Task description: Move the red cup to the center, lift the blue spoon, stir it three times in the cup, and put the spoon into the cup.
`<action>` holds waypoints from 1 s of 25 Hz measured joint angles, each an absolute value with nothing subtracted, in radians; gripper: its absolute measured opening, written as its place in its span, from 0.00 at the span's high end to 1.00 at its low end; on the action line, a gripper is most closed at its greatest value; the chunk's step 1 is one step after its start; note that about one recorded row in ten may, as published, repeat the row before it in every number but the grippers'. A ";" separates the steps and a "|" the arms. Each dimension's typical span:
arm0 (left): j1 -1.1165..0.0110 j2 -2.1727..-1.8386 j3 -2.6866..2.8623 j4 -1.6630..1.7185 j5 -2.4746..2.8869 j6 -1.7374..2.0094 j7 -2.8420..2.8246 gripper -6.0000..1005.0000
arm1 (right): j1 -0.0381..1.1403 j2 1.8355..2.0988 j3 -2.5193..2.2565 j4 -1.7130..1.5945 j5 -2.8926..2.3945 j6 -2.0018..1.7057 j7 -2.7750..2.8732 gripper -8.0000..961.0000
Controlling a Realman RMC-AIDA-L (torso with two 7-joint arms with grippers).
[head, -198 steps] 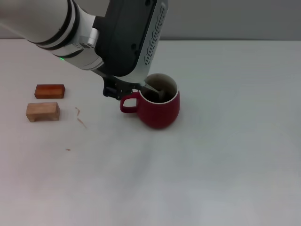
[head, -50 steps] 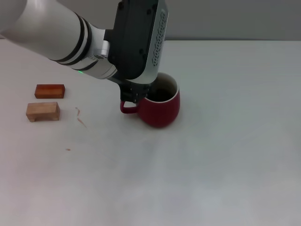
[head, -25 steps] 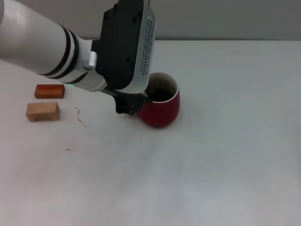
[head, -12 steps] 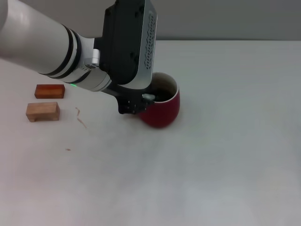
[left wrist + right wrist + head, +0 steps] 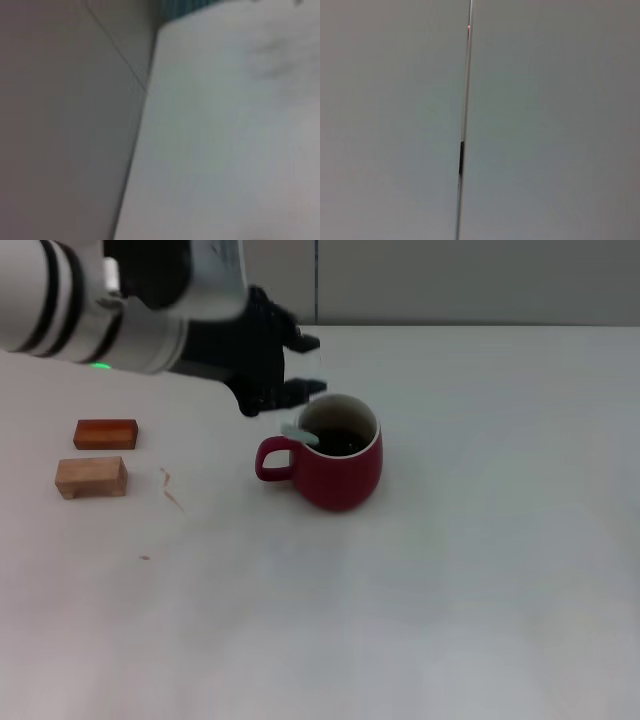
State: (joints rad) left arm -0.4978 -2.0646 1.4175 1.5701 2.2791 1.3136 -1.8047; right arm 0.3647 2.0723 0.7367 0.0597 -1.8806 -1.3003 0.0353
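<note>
Red cup [image 5: 340,465] stands upright mid-surface [image 5: 480,570], blue spoon [image 5: 300,433] inside it, handle leaned over the rim on the handle side. Left tool [image 5: 296,365] is seen spread open, nothing held, just beyond the cup and apart from it. Retreat is best made up and away, clear of the spoon handle. Right tool not in view.

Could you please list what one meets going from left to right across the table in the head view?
Tan wooden block → red-brown block → left gripper → blue spoon → red cup.
</note>
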 joint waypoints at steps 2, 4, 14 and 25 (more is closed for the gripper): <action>-0.488 -2.063 1.324 1.560 2.174 1.317 -1.786 0.60 | 0.366 2.072 0.739 0.060 -1.880 -1.300 0.035 0.42; -0.462 -2.063 1.184 1.507 1.958 1.318 -1.743 0.60 | 0.368 2.072 0.741 0.058 -1.878 -1.300 0.035 0.42; -0.427 -2.062 0.889 1.144 1.419 1.304 -1.595 0.60 | 0.378 2.069 0.775 0.023 -1.872 -1.308 0.035 0.42; -0.444 -2.063 0.598 0.585 1.055 1.154 -1.174 0.60 | 0.367 2.069 0.815 -0.018 -1.871 -1.375 0.038 0.42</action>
